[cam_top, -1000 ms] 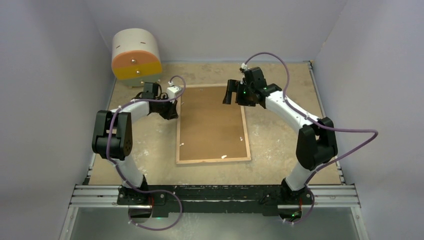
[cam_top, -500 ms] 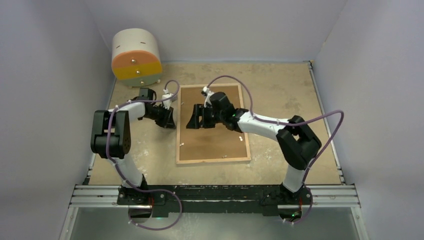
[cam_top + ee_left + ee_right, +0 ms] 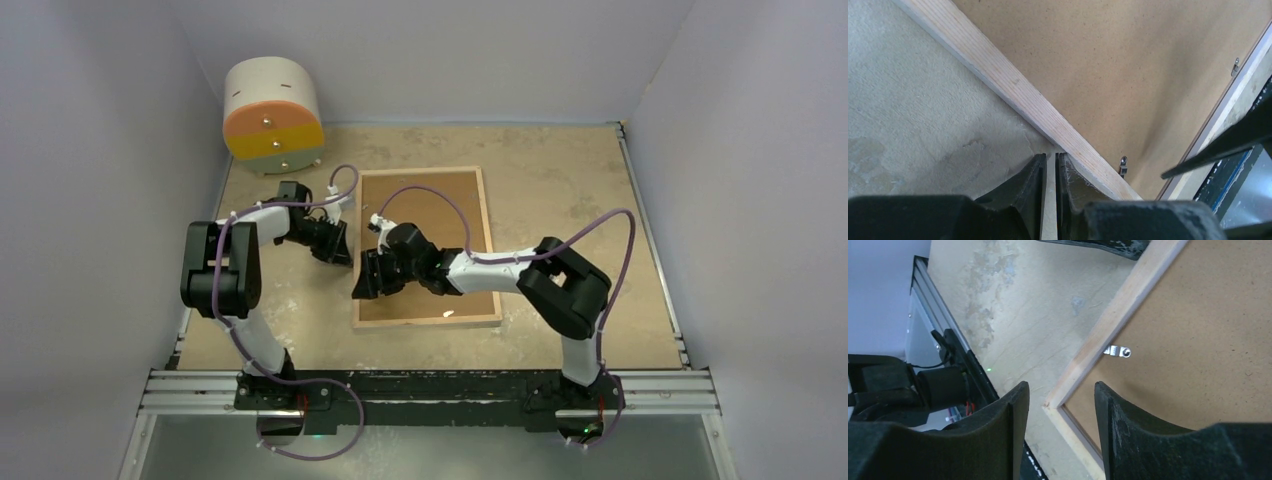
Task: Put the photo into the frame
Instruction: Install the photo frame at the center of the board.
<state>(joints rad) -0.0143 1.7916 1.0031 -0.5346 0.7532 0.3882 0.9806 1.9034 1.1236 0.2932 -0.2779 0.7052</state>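
The frame (image 3: 1013, 87) lay face-down on the tabletop (image 3: 923, 110). Its wooden rim ran just beside the left gripper (image 3: 1051, 156), whose fingers were barely parted on nothing, likely to steady that edge. The right gripper (image 3: 1060, 387) hung spread over the near corner, a clip (image 3: 1118, 351) just beyond, probably its target. The frame held the board (image 3: 1128, 65); the photo was hidden, perhaps beneath.

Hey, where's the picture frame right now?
In the top view, the frame lies face down mid-table, the left gripper at its left rim and the right gripper over its near-left corner.
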